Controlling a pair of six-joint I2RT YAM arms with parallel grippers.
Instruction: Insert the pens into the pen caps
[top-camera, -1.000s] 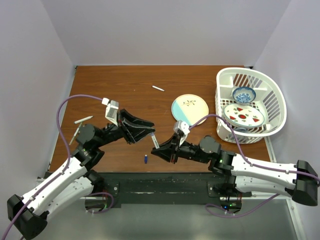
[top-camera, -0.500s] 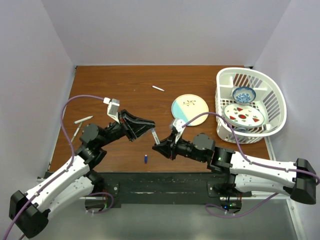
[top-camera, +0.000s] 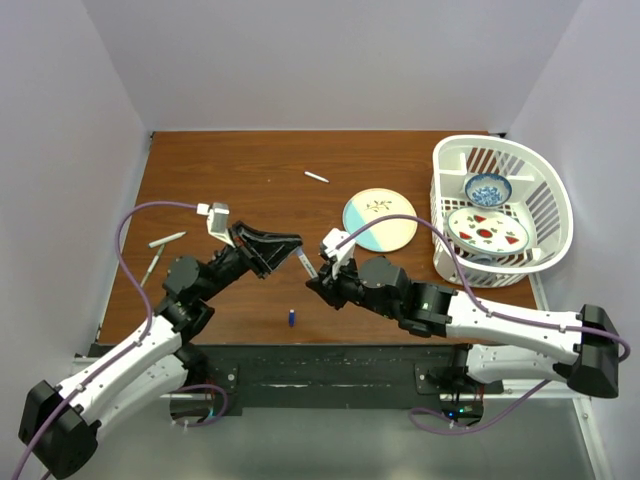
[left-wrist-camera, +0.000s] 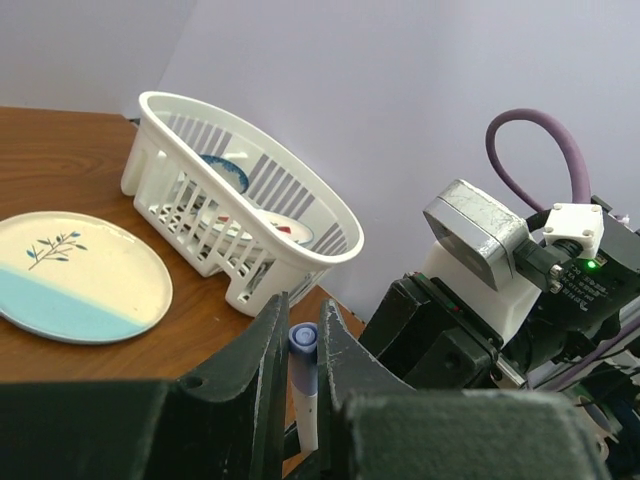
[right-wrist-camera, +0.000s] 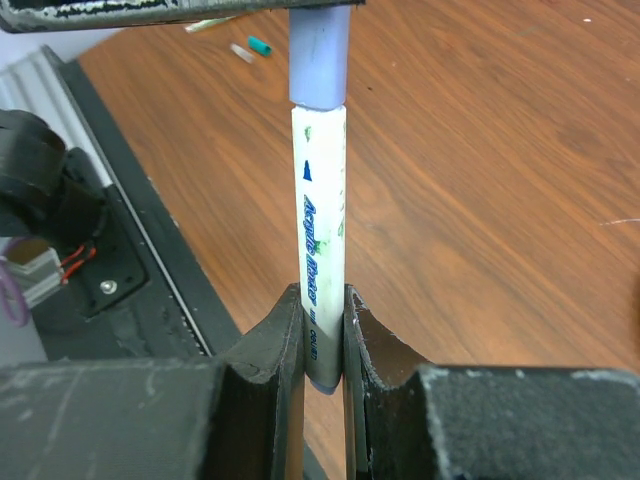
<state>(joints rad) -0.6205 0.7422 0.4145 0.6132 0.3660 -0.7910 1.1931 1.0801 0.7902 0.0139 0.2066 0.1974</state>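
Far left of the plate (top-camera: 380, 220), hard by the left edge of the table (top-camera: 230, 170), a grey pen (top-camera: 150, 268) and a white pen (top-camera: 167, 239) lie close together. Bare wood runs from them to the plate.

The left arm reaches forward and rightward from its base, elbow bent. The left gripper (top-camera: 297, 249) hangs over open wood left of the plate, on the side toward the arm bases, with its fingers pinched tight on a blue cap (left-wrist-camera: 304, 338). That cap meets the end of the held pen (right-wrist-camera: 320, 230), which is off the table and spans the two grippers. How deeply it is seated cannot be told.

The right gripper (top-camera: 316, 287), just nearer the bases, is clamped on the pen's lower barrel. Its arm stretches low and leftward along the near edge. A dark blue cap (top-camera: 291, 318) lies alone by that edge. A far pen (top-camera: 316, 177) lies beyond and left of the plate.

The right wrist view shows a green cap (right-wrist-camera: 260, 45) on the wood, though where it lies from the plate is unclear. Counted: four pens, four caps.

Right of the plate, a white basket (top-camera: 545, 195) takes up the table's right edge.
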